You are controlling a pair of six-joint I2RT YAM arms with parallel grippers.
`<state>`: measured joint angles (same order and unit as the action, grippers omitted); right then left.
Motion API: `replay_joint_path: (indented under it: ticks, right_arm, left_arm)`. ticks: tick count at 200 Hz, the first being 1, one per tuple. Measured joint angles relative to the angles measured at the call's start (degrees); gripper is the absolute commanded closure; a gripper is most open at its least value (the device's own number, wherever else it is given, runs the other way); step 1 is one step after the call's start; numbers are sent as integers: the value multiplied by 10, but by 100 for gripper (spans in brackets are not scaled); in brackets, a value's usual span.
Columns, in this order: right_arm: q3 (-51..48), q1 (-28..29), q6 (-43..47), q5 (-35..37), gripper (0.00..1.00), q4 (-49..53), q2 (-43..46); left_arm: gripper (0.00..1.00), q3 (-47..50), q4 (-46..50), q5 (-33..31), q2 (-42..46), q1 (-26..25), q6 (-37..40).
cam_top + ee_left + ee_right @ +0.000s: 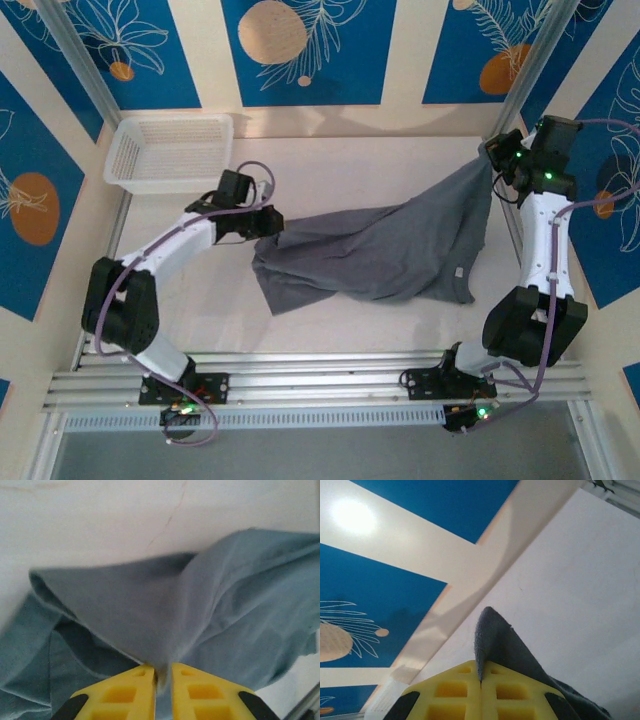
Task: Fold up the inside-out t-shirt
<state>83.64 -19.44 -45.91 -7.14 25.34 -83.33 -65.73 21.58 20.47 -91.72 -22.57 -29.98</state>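
Note:
The inside-out t-shirt [380,250] is plain dark grey and lies crumpled across the middle of the table, with one corner drawn up toward the back right. My left gripper [268,222] is at the shirt's left edge. In the left wrist view its yellow jaws [162,672] stand a narrow slit apart, with a tented fold of the t-shirt [225,605] pinched between them. My right gripper [492,152] is raised at the back right. Its jaws [480,677] are shut tight on a corner of the t-shirt [500,640] that sticks up past the tips.
A white plastic mesh basket [170,152] stands at the back left of the table, just behind the left arm. Metal frame posts [90,70] rise at both back corners. Aluminium rails [320,385] run along the near edge.

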Motion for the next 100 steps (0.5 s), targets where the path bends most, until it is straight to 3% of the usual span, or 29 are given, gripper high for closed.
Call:
replay_joint_path:
  ticks: [29, 50, 100]
  right_arm:
    - [-23, 0, 9, -4, 100, 4, 0]
    - [-25, 0, 13, -9, 100, 4, 2]
    - [-25, 11, 17, -20, 100, 4, 5]
  left_arm:
    - [69, 1, 2, -60, -11, -7, 15]
    - [68, 5, 0, -92, -2, -7, 24]
    - [73, 41, -23, -71, 11, -9, 15]
